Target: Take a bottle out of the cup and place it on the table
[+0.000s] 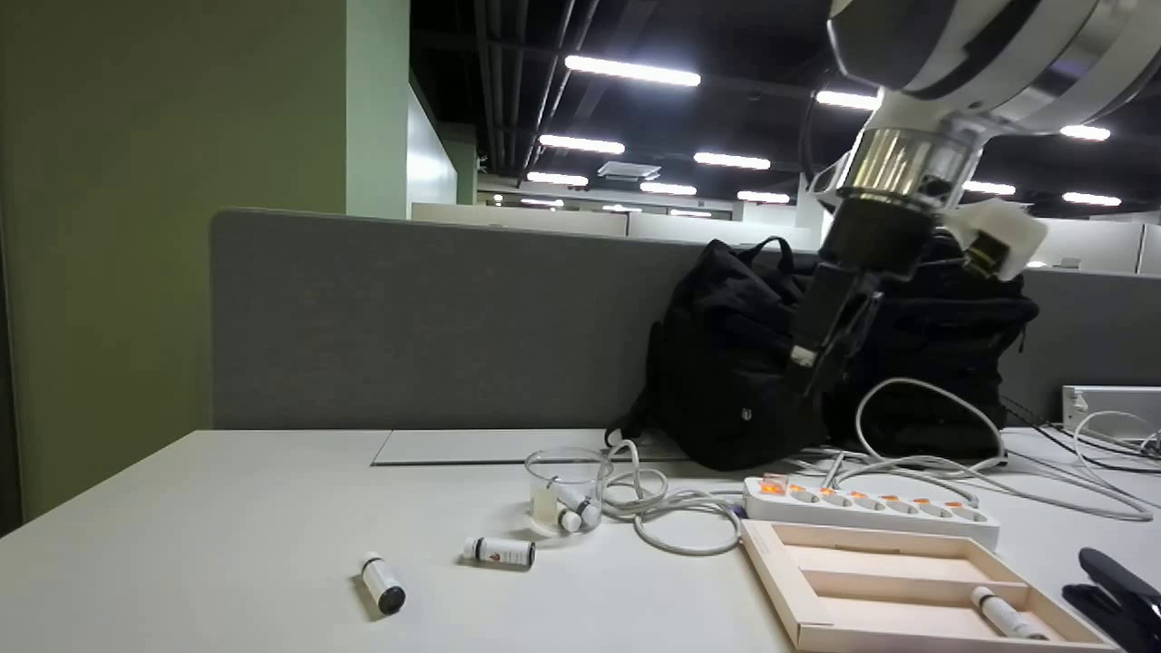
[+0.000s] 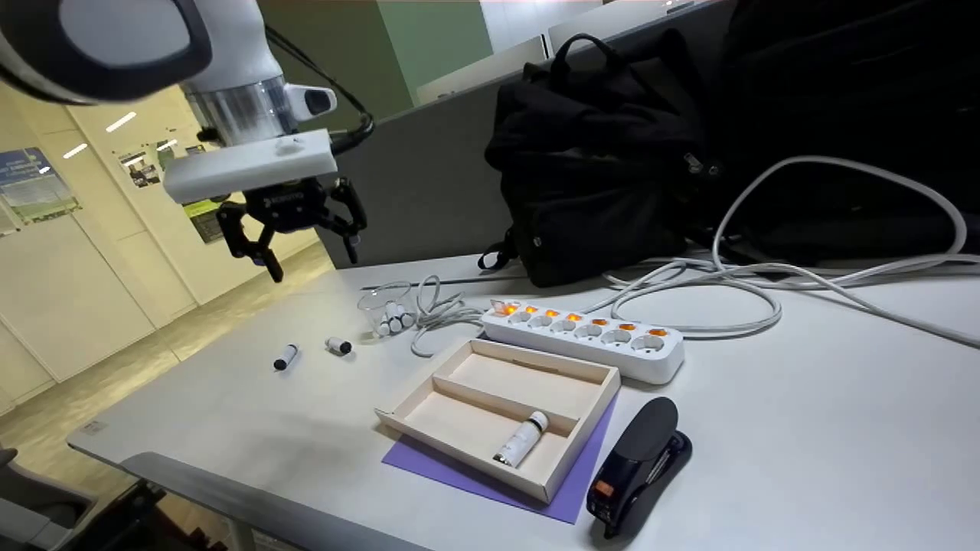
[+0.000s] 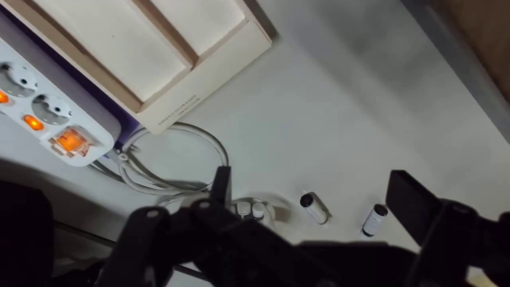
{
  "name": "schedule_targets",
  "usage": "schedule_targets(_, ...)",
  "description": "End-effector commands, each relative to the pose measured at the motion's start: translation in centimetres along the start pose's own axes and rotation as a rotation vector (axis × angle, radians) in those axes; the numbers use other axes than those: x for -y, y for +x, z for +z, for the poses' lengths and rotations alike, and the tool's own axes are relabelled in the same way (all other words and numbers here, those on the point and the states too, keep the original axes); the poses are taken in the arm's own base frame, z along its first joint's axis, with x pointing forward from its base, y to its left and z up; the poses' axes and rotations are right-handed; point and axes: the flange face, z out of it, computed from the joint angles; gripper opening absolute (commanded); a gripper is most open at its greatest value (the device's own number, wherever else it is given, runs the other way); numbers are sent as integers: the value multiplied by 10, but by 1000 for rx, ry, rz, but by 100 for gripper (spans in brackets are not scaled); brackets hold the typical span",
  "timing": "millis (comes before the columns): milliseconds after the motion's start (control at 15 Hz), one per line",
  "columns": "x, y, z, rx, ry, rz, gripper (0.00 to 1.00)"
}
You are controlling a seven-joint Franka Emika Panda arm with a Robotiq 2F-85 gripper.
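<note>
"Your fingers [image 3: 414, 205]?"

"My fingers hang above the surface [image 1: 227, 544], spread wide apart."

"What's near, in an exterior view?"

"At the right, a white-capped bottle [image 1: 1005, 615] lies in the near compartment of the wooden tray [image 1: 787, 580]. To the left, two loose bottles [image 1: 499, 551] lie on their sides."

"And the cup [image 1: 560, 479]?"

"Just beyond those, slightly right, standing upright, with at least two small bottles [image 1: 589, 513] inside."

"Far?"

"Black bags [image 1: 726, 372], before the grey partition [image 1: 435, 336]."
</note>
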Motion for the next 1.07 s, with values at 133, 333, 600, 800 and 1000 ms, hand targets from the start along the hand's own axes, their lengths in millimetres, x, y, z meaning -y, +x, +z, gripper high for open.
schedule_targets(133, -12, 66, 88, 68, -125, -46, 100)
schedule_targets(333, -12, 53, 90, 94, -158, -54, 100)
schedule_targets(600, -32, 52, 111, 123, -187, -42, 100)
schedule_targets(800, -31, 55, 109, 116, -189, -46, 100)
schedule_targets(1000, -39, 71, 102, 135, -189, -72, 100)
